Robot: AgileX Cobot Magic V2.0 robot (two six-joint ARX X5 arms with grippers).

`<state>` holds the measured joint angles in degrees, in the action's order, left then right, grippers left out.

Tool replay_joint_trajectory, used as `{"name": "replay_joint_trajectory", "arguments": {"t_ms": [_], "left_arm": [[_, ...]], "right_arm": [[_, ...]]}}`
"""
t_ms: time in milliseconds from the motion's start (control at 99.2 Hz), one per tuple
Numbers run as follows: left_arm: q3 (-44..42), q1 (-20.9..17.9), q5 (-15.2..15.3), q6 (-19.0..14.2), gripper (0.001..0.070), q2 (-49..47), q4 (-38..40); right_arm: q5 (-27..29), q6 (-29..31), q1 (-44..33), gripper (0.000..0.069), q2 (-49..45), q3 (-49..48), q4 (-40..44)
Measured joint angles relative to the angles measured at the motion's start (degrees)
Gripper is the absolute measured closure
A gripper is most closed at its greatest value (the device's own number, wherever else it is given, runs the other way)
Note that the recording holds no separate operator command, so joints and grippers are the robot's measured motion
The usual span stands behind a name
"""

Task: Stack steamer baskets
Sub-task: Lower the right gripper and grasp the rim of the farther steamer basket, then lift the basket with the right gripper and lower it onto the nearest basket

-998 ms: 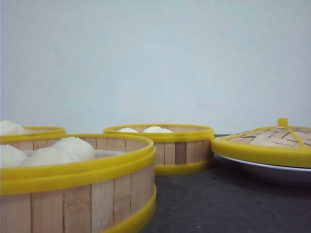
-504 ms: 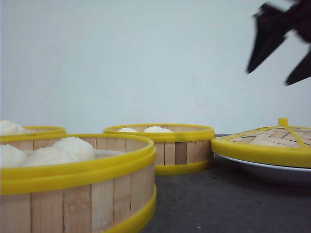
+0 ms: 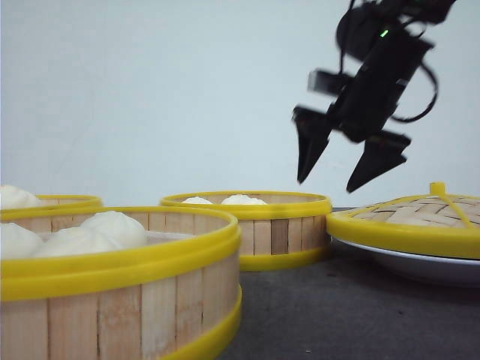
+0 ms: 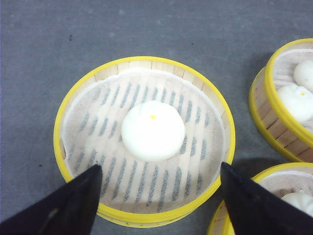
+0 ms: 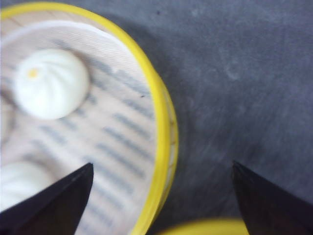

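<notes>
Three steamer baskets holding white buns show in the front view: a near one (image 3: 150,300), a far-left one (image 3: 71,202) and a middle one (image 3: 277,225). My right gripper (image 3: 326,184) hangs open in the air above the middle basket's right side. In the right wrist view its fingers straddle that basket's yellow rim (image 5: 166,127), well above it, right gripper (image 5: 162,165) empty. My left gripper (image 4: 160,167) is open over a basket (image 4: 73,105) with one bun (image 4: 152,129), a finger at each side of the near rim, holding nothing. It does not show in the front view.
A woven domed lid (image 3: 420,217) with yellow rim and knob rests on a white plate (image 3: 420,264) at the right. Two more baskets (image 4: 266,105) (image 4: 230,215) lie close beside the single-bun one. A blurred yellow rim (image 5: 205,227) shows below the right gripper. Dark grey tabletop (image 3: 345,315).
My right gripper has come into the front view from the upper right and moved down and left, to above the middle basket's right side. Baskets and lid have not moved.
</notes>
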<state>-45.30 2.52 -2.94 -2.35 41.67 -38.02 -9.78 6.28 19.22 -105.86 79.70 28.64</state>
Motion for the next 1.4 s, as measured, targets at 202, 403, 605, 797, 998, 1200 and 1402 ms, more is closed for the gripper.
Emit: {"name": "replay_joint_trajectory", "arguments": {"t_ms": [202, 403, 605, 797, 998, 1200, 1402], "left_arm": [[0.0, 0.0, -0.02, 0.0, 0.0242, 0.0, 0.0], [0.0, 0.0, 0.0, 0.0, 0.0242, 0.0, 0.0], [0.0, 0.0, 0.0, 0.0, 0.0242, 0.0, 0.0], [0.0, 0.0, 0.0, 0.0, 0.0242, 0.0, 0.0], [0.0, 0.0, 0.0, -0.02, 0.0242, 0.0, -0.02], [0.0, 0.0, 0.0, -0.02, 0.0242, 0.0, -0.48], [0.0, 0.0, 0.0, -0.02, 0.0242, 0.0, -1.05]], "right_arm": [[2.49, -1.68, 1.27, 0.0206, -4.92, 2.34, 0.74], [3.65, -3.1, 1.75, 0.0434, -5.64, 2.34, 0.83], [3.56, -3.02, 1.77, 0.0588, -5.64, 2.34, 0.57], [3.78, 0.24, 2.23, 0.0635, -5.64, 2.36, -0.55], [3.76, 3.82, 2.49, 0.064, -5.9, 6.47, 2.86], [4.13, 6.45, 2.49, 0.064, -5.95, 15.89, 13.0], [3.98, 7.3, 2.6, 0.064, -5.68, 23.02, 20.7]]}}
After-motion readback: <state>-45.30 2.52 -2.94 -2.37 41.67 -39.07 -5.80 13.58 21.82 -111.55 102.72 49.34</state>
